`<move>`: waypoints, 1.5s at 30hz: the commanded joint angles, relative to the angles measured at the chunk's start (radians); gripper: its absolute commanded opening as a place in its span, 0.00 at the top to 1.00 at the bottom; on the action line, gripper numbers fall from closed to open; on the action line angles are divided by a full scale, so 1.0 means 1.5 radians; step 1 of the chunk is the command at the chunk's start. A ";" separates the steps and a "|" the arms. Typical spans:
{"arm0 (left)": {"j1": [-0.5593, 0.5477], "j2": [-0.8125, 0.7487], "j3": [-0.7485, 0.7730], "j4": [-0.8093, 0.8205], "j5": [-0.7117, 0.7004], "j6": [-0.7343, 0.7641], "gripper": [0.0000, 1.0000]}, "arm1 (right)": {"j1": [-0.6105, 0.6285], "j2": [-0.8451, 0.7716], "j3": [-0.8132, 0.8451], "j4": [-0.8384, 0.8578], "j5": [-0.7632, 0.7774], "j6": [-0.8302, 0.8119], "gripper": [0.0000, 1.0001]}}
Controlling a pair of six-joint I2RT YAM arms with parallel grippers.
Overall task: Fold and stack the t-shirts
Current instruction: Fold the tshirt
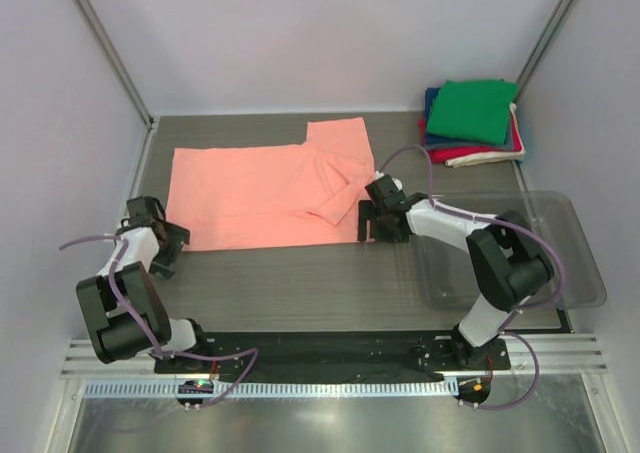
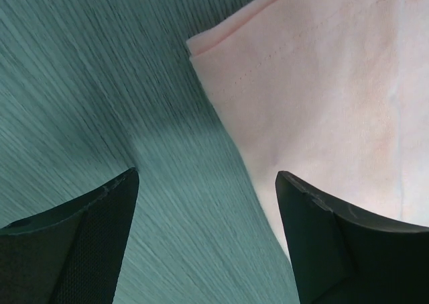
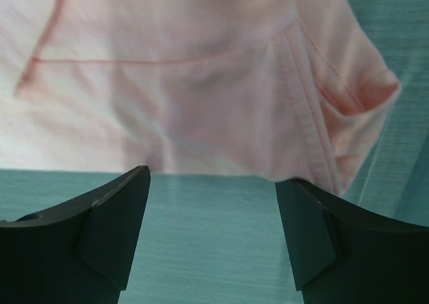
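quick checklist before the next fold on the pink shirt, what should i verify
1. Left gripper open, nothing held: ok.
2. Right gripper open, nothing held: ok.
3. Pink shirt lying flat: not ok, its right sleeve end is bunched.
4. Left gripper facing the shirt's near left corner: ok.
5. Folded stack well clear of both grippers: ok.

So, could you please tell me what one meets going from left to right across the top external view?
left tool → salmon-pink t-shirt → right tool → stack of folded t-shirts
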 commanded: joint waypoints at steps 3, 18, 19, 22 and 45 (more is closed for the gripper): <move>0.002 -0.012 -0.039 0.089 -0.045 -0.039 0.16 | -0.007 0.048 0.026 0.039 0.030 0.006 0.18; 0.008 0.033 -0.021 0.161 -0.038 -0.062 1.00 | -0.007 0.094 0.011 0.079 0.012 0.000 0.81; 0.011 0.022 -0.017 0.152 -0.038 -0.063 1.00 | -0.007 0.091 0.008 0.078 0.007 0.001 0.90; 0.035 -0.036 -0.009 0.101 -0.022 -0.066 1.00 | -0.007 0.056 -0.010 0.077 -0.008 0.008 0.99; 0.215 -0.404 0.029 -0.226 0.127 0.046 0.27 | 0.213 -0.453 -0.226 -0.155 0.059 0.214 0.31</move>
